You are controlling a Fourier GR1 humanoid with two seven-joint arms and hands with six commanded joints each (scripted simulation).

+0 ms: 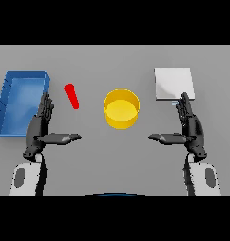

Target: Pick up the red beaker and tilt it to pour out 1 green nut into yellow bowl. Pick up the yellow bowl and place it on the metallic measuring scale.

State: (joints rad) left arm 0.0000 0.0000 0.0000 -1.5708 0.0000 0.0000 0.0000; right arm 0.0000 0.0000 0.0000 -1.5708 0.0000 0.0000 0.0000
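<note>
- Two hands up, both empty: left hand (40, 126) and right hand (189, 126) have fingers straight, pointing to the far side, thumbs stuck out toward the middle. Neither touches anything.
- Red beaker (72, 96) sits far-right of the left hand, just beyond its thumb and apart from it. It shows as a thin slanted red shape; can't tell if it's upright or tipped. No green nut visible.
- Handling guess: small, rigid, light, probably slick-walled. Grip mid-body with thumb opposite fingers so the tilt stays controlled; it's narrow, so a loose wrap could let it rotate.
- Yellow bowl (121, 108) is mid-table between the hands, right of the beaker, well apart from both hands. Looks empty.
- Bowl guess: stiff, light, wide. Take it from the side wall or rim, keep level so the nut stays in.
- Metallic measuring scale (174, 84) is far-right; right hand's fingertips are at its near edge.
- Blue bin (20, 100) far-left, by the left hand's fingers; not needed.
</note>
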